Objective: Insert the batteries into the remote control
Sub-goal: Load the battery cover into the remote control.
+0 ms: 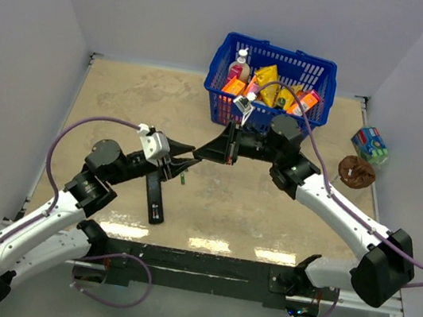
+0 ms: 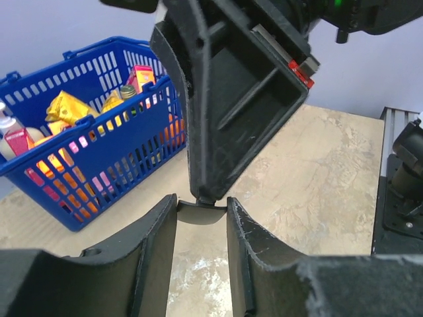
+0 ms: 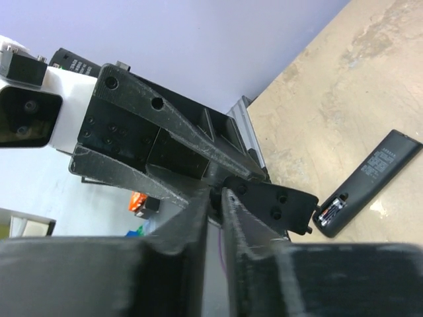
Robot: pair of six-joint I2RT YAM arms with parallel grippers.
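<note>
The black remote control (image 1: pixel 155 196) lies on the table below the left gripper; its battery bay (image 3: pixel 330 212) is uncovered, and a battery is inside. A green battery can be made out on the table. My two grippers meet tip to tip above the table. My left gripper (image 2: pixel 201 201) is shut on a thin curved black battery cover (image 2: pixel 201 214), held across its fingertips. My right gripper (image 3: pixel 217 191) points sideways at the same cover's edge, its jaws a narrow slit apart. In the top view the left gripper (image 1: pixel 184 166) and right gripper (image 1: pixel 200 154) almost touch.
A blue basket (image 1: pixel 276 56) of snack packs and bottles stands at the back, close behind the right arm. A blue-green box (image 1: pixel 371 143) and a brown round item (image 1: pixel 356 172) lie at the right edge. White walls close in on both sides of the table.
</note>
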